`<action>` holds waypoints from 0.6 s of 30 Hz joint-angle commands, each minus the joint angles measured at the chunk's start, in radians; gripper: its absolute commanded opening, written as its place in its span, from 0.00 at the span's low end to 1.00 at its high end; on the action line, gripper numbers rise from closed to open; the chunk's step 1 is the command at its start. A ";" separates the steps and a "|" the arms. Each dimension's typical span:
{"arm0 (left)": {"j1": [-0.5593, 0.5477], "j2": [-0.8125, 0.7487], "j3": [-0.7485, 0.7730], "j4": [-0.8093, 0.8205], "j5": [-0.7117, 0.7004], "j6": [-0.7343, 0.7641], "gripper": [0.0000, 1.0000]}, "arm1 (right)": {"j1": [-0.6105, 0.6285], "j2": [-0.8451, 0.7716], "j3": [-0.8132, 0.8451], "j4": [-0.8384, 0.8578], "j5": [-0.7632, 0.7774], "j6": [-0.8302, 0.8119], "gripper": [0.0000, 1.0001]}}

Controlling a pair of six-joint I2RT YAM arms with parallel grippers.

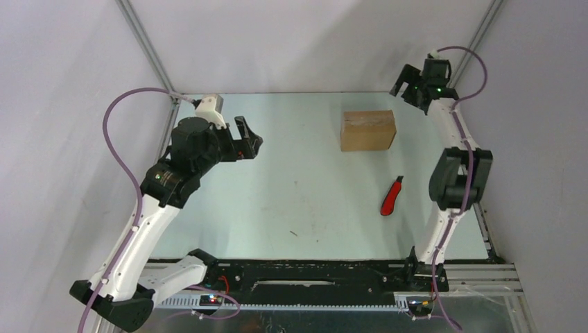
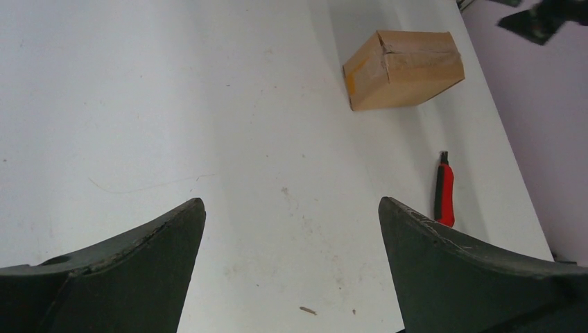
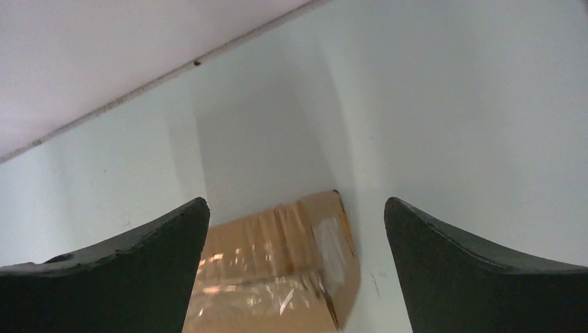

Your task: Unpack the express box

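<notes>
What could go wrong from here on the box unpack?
1. The express box is taped shut near the far edge of the table. The left tool and right tool are both open and clear of it, so a one-sided push could slide it.
2. The red-handled knife lies flat; its thin handle may slip in a grasp.

The desk [image 1: 298, 194] was surveyed from high above its six o'clock edge. The express box [image 1: 368, 130], toward one o'clock there, was shared by all three views: caught distantly from the left wrist, aimed toward three o'clock, and closely from the right wrist.
</notes>
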 commanded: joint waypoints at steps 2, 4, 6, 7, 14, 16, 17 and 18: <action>0.013 0.016 -0.010 0.041 0.042 -0.030 0.98 | 0.024 0.180 0.164 0.042 -0.095 0.028 1.00; 0.015 0.029 -0.011 0.045 0.049 -0.041 0.98 | 0.029 0.238 0.208 0.038 -0.095 0.045 1.00; 0.015 0.040 -0.016 0.052 0.054 -0.050 0.98 | 0.040 0.286 0.249 0.020 -0.083 0.047 1.00; 0.016 0.047 -0.018 0.055 0.057 -0.053 0.98 | 0.047 0.308 0.272 0.007 -0.075 0.044 1.00; 0.020 0.082 -0.038 0.079 0.057 -0.075 0.98 | 0.111 0.458 0.416 -0.115 -0.073 0.034 1.00; 0.024 0.093 -0.041 0.083 0.052 -0.081 0.98 | 0.134 0.464 0.410 -0.131 -0.064 0.023 1.00; 0.028 0.098 -0.041 0.083 0.049 -0.085 0.98 | 0.150 0.465 0.400 -0.133 -0.064 0.012 1.00; 0.031 0.107 -0.040 0.083 0.045 -0.090 0.98 | 0.162 0.463 0.389 -0.136 -0.063 0.006 1.00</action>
